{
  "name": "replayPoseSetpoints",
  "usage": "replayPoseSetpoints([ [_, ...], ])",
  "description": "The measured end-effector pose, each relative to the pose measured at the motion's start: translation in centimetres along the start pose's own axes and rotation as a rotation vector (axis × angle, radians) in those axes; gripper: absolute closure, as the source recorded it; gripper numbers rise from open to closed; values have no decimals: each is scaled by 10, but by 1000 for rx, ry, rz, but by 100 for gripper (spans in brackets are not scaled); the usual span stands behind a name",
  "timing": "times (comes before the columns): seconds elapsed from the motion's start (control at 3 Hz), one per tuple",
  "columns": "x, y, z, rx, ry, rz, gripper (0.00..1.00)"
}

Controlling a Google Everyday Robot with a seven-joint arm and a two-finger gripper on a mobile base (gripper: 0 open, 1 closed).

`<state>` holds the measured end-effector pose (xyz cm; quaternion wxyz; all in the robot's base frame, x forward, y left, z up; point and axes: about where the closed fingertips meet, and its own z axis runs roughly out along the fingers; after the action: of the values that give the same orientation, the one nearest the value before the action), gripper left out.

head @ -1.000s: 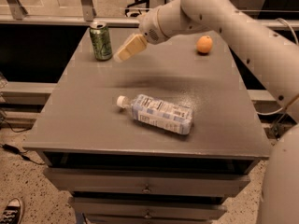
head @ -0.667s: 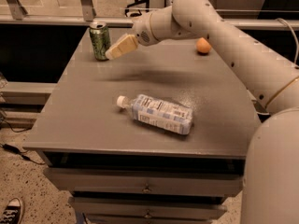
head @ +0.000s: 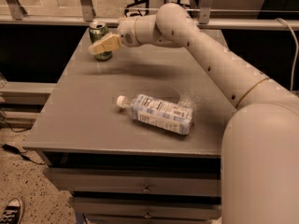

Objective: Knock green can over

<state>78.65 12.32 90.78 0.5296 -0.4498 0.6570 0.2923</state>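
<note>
Item: small cylindrical green metal can (head: 97, 31) with a silver top rim, standing upright at the far left corner of the grey tabletop (head: 79, 115).

Gripper (head: 95, 47): beige, hovering just in front of the can and overlapping its middle. Whether it is touching cannot be told. The jaws are wide open, grasping nothing and pointing left.

Arm (head: 210, 64): cream-coloured, reaching from the lower right across the tabletop and bending at the wrist towards the can.

Clear plastic bottle with a white-blue label (head: 161, 114): lying on its side mid-tabletop, well apart from the can, with its cap pointing left.
</note>
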Motion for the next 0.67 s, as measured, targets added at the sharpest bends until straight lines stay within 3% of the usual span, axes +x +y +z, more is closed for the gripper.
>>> replayPoseSetpoints([
  [0.33,-2,1,17,10,-40,16,13],
  [0.67,-1,4,28,10,-47,32,36],
])
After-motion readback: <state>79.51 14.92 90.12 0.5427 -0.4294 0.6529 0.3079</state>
